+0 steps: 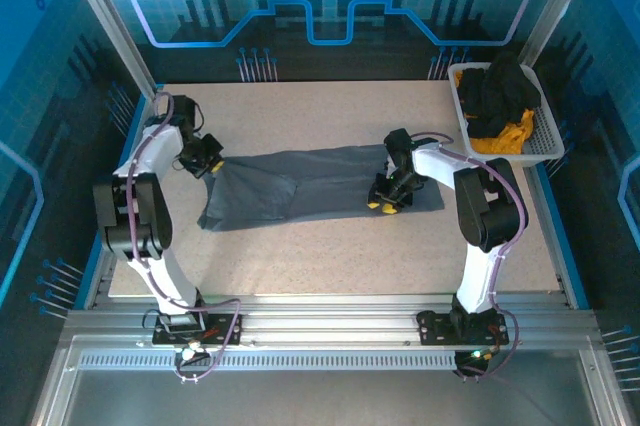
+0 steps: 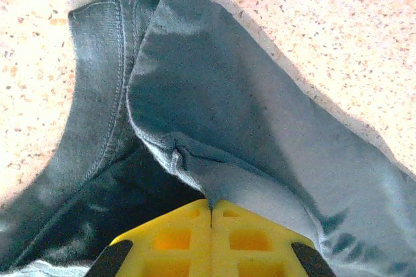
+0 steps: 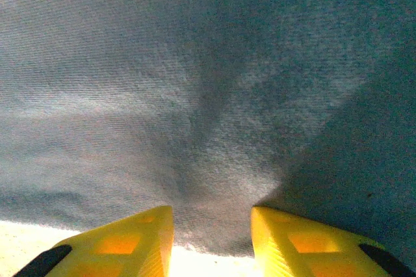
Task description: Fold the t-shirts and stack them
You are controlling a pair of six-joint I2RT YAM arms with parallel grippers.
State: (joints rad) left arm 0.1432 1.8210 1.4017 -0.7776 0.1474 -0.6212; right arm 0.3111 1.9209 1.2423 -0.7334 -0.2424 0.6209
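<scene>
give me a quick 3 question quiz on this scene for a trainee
1. True or false: the left gripper is shut on the grey shirt.
2. What lies in the basket? A) a black shirt and an orange shirt B) nothing C) the grey shirt
3. Fill in: on the right gripper, down on the grey shirt, the jaws stand ____ (apart or closed).

Key: 1 true; 2 A; 3 apart
</scene>
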